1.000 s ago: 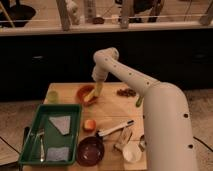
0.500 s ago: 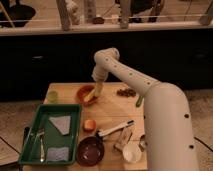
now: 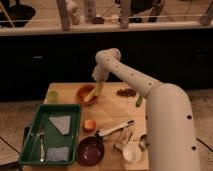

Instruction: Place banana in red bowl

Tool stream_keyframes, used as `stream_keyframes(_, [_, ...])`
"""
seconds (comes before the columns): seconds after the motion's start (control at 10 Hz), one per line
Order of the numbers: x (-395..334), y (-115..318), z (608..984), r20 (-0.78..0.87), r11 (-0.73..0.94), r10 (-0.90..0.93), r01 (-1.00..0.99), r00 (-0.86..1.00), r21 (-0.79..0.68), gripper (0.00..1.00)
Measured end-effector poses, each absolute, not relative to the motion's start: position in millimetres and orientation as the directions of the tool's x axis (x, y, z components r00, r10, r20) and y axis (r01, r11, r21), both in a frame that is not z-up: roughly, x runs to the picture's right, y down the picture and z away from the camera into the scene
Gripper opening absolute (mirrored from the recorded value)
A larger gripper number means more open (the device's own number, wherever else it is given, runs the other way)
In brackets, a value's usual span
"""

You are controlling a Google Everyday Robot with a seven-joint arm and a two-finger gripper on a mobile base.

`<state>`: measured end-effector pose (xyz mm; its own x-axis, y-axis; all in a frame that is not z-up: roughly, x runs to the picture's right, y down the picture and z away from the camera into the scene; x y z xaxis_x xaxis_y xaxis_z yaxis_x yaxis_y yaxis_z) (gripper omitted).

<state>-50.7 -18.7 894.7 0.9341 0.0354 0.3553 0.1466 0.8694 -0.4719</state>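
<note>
The red bowl (image 3: 84, 93) sits at the back left of the wooden table (image 3: 112, 112). The banana (image 3: 96, 92), yellow, lies in the bowl. My gripper (image 3: 98, 83) is at the end of the white arm, right above the bowl's right side. The arm reaches in from the lower right.
A green tray (image 3: 50, 132) with cloths and cutlery lies front left. A dark maroon bowl (image 3: 90, 150), an orange chunk (image 3: 89, 124), a black-handled utensil (image 3: 115, 129), a white cup (image 3: 132, 152), a dark green vegetable (image 3: 139, 101) and a brown pile (image 3: 126, 92) are on the table. A green cup (image 3: 52, 96) stands left.
</note>
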Motion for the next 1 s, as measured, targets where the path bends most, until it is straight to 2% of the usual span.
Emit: stream_keyframes(1.0, [-50.5, -18.2, 895.3, 0.367, 0.868, 0.037, 0.152, 0.929, -0.472, 0.80])
